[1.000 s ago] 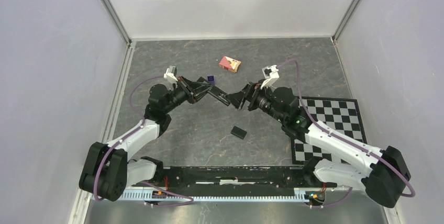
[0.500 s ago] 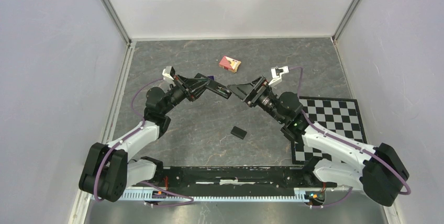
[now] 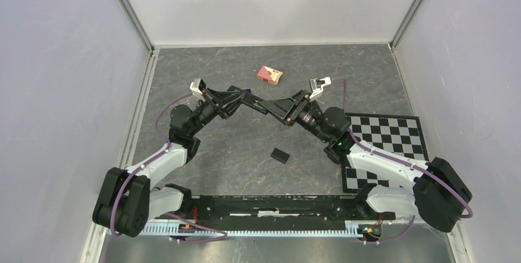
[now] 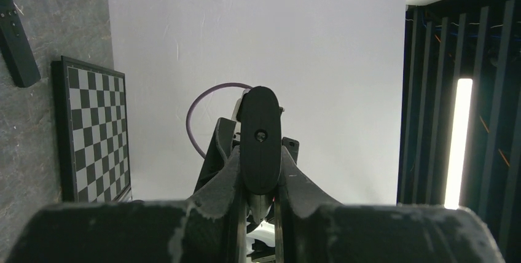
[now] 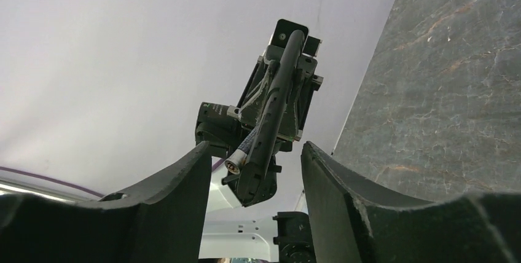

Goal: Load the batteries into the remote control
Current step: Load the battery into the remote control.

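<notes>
My left gripper (image 3: 244,99) is shut on the remote control (image 3: 259,106), a slim black bar held in the air with its free end pointing at my right gripper (image 3: 274,107). In the left wrist view the remote (image 4: 260,134) stands end-on between the fingers of the left gripper (image 4: 260,166). In the right wrist view the right gripper (image 5: 257,152) is open, its jaws on either side of the remote's near end (image 5: 270,121) without touching it. One battery (image 5: 241,155) with a pale metal end lies along the remote and sticks out at that end. The other battery is not visible.
A small flat black piece (image 3: 280,155) lies on the grey table between the arms; it also shows in the left wrist view (image 4: 15,42). A red-and-white box (image 3: 270,75) lies at the back. A checkerboard mat (image 3: 387,143) lies on the right. A purple cube (image 3: 247,92) peeks out behind the left gripper.
My right gripper has risen and moved left, up to the remote's free end. My left gripper has lifted the remote slightly and tilted it toward the right gripper.
</notes>
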